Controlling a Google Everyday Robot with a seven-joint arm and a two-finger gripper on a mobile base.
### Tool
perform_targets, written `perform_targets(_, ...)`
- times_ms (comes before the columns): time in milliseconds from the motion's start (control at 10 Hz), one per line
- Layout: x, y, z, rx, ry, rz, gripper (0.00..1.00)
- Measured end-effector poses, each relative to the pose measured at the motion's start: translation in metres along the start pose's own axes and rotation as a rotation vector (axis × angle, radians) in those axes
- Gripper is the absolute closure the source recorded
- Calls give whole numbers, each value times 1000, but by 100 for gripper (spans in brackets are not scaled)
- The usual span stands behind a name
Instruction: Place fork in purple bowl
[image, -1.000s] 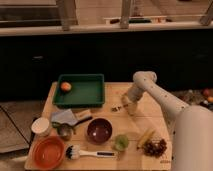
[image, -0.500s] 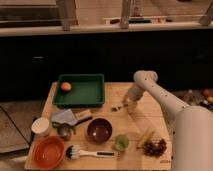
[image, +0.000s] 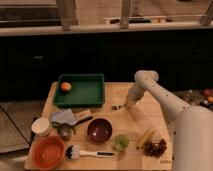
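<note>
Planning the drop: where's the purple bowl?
Camera view, lower centre: the purple bowl sits between metal cup and green fruit; the gripper is behind it, by the tray.

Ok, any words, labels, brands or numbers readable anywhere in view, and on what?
None: no readable text on the green tray, the purple bowl, the orange bowl or the white cup. The gripper, jaws shut, sits low on the table beside the tray, also unmarked.

White arm (image: 161, 96) with jaws over tan table (image: 142, 124) beside green tray (image: 80, 105); glossy purple-maroon bowl (image: 99, 131); orange bowl (image: 48, 152)
</note>
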Motion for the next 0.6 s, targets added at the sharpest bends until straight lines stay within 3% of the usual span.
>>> perform_targets(500, 0, 3, -5, -6, 12, -11, 100)
perform_targets(600, -5, 3, -13, 13, 22, -32, 100)
